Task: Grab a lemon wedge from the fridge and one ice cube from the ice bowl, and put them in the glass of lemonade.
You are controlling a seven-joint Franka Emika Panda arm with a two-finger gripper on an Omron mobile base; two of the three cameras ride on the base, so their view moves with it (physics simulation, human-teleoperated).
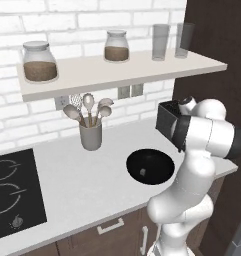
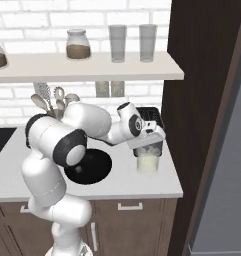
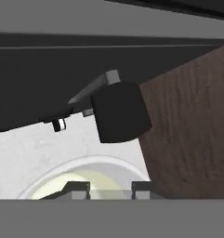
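Lemonade sits directly under the pincer (image 2: 148,148): in the right base view the hand hangs just above the rim of the glass of lemonade (image 2: 147,163), which stands on the pale desk (image 2: 142,185) near its right end, just right of the ice bowl (image 2: 89,166) and in front of a dark boxy appliance (image 2: 151,116); in the hand view the two finger tips (image 3: 77,188) stand a little apart over the pale yellowish liquid, and whether anything small is pinched between them I cannot tell, since the gap sits at the very edge of that picture; the black ice bowl appears from the left base view as a shallow round dish with a tiny pale speck inside that may be an ice cube (image 1: 142,171); the fridge shows as a grey strip at the far right of the right base view, past the dark wooden panel (image 2: 202,100); the lemon wedge I cannot make out. The risk from here, as I judge it, is a release off-centre: if the hand is nearer the rim than the middle, a small piece could bounce off the edge onto the desk; a drop lower could also knock the glass over, or push it against the appliance behind, spilling the drink.
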